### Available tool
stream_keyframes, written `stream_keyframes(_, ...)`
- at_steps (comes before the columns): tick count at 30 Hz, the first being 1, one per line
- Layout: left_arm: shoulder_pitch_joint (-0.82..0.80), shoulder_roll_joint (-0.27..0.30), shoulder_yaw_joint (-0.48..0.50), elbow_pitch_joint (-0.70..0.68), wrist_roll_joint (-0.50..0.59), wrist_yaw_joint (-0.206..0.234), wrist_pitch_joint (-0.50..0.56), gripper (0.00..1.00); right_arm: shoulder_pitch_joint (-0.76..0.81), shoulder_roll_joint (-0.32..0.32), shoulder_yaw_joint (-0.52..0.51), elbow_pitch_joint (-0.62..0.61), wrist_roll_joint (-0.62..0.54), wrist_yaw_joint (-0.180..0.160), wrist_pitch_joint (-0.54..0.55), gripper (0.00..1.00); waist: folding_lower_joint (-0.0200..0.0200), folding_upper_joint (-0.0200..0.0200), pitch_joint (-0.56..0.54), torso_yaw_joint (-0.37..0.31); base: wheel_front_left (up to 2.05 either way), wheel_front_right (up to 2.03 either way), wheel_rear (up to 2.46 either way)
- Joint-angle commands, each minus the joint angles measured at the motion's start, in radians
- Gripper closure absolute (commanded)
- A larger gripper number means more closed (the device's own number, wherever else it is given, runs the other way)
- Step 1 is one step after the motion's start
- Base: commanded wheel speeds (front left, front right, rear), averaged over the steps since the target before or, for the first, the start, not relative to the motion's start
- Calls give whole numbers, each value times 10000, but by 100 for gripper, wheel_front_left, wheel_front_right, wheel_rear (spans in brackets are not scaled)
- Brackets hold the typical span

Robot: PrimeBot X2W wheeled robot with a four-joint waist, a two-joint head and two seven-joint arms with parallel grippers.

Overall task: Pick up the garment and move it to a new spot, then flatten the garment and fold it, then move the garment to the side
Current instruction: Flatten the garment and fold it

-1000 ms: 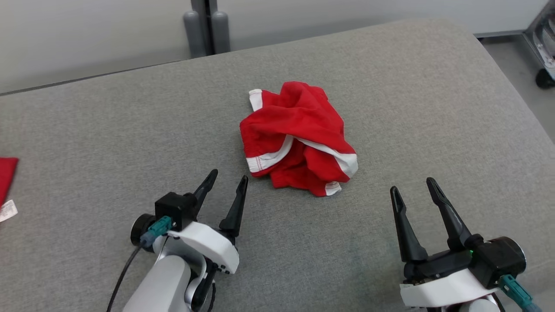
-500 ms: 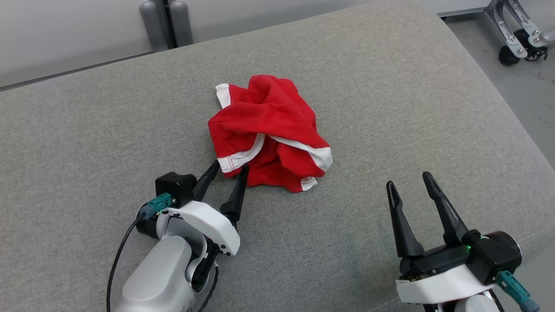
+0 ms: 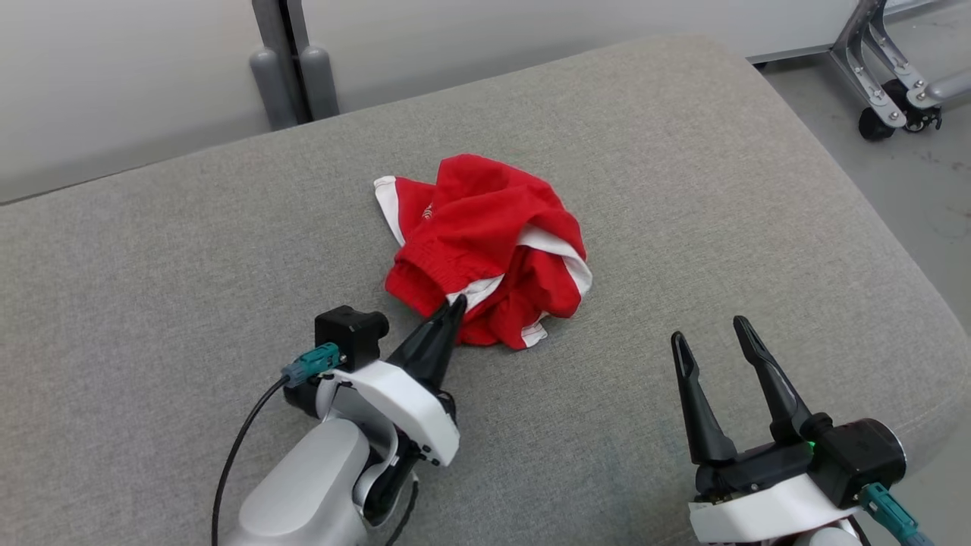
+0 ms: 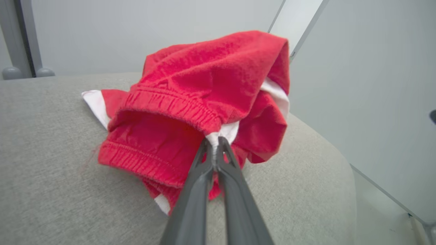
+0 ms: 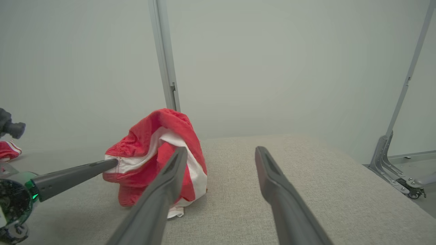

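A broad grey upholstered cushion [image 3: 721, 189] took up most of the scene. The garment [image 3: 485, 243], a crumpled pair of red shorts with white trim, lay bunched near its middle, a little toward the back.

It looked light, soft and limp, so I judged it would sag and trail from any single hold and would hardly slip in a firm pinch. The sturdier places to take it seemed to be the gathered elastic waistband [image 4: 170, 102] and the stitched white hem band [image 4: 223, 131], not the loose middle cloth. Spreading it flat would likely need a second hold well apart from the first.

The right gripper [image 3: 708, 330] sat low on the near right of the cushion, well apart from the cloth, its fingers spread and holding nothing. The left gripper [image 3: 456, 303] was at the near edge of the heap, its two fingers pressed together on that white band.

A second before, the left fingers had stood apart, short of the garment. Half a second before, they straddled the hem. By now they had clamped shut, and the near edge looked drawn up toward them. The head camera had shifted too, so the heap's apparent drift was not all its own. The right gripper had not changed.
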Motion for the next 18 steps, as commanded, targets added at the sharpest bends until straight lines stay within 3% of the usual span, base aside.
stream_keyframes(1, -120, -1, -272, -439, -518, -8, 176, 100, 26, -19, 3, -24, 63, -10, -12, 0, 0, 0, -213, -94, 0, 0, 0)
stream_keyframes(7, -900, 86, -597, -1667, -2236, -9, 939, 100, 27, 12, 75, 46, 108, -10, -12, 0, 0, 0, -568, -438, 0, 0, 0)
stream_keyframes(12, -2467, 27, -216, -2287, -3467, -9, 1511, 100, 197, 43, -53, 29, 123, -10, -12, 0, 0, 0, -801, -694, 0, 0, 0)
stream_keyframes(18, -3850, 140, 2, -2691, -3875, -10, 1858, 100, 375, 56, -259, -18, 171, -10, -12, 0, 0, 0, -979, -620, 0, 0, 0)
